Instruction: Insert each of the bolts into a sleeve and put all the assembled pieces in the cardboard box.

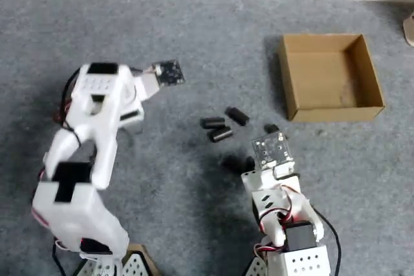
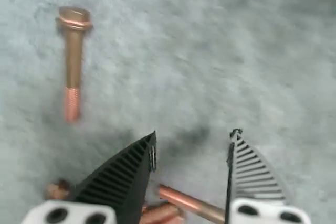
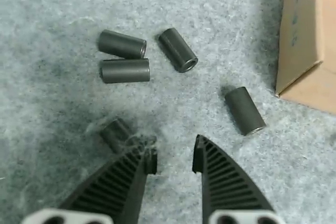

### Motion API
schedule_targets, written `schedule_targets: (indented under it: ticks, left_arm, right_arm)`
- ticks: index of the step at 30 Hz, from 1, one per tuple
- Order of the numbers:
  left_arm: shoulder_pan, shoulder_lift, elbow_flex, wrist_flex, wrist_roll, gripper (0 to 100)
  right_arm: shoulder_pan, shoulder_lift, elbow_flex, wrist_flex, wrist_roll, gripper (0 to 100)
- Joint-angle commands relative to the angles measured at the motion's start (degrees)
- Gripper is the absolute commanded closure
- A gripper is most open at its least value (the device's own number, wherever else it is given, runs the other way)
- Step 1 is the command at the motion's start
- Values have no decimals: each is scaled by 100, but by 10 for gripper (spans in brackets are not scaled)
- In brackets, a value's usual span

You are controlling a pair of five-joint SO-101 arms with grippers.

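Two fingers (image 3: 126,182), five sleeves (image 3: 125,70), one box (image 3: 302,40)

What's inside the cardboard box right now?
In the high view the cardboard box has a bare floor with nothing lying on it. A strip of floor just behind its near wall is hidden.

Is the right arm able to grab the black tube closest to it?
Probably yes: the sleeve lies uncovered just beside the right arm's open fingers, only slightly off to one side.
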Motion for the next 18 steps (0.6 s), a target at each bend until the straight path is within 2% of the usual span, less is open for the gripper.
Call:
schedule_targets:
  ticks: [1, 11, 18]
  left_arm:
    - [-119, 444, -1508, 721, -448, 780]
    - [-22, 2791, -5798, 2769, -853, 780]
    - [92, 4286, -7811, 3156, -888, 780]
  right_arm:
    - [-40, -13, 558, -101, 88, 878]
    - [-154, -13, 558, -110, 88, 878]
    - [-154, -13, 558, -110, 97, 878]
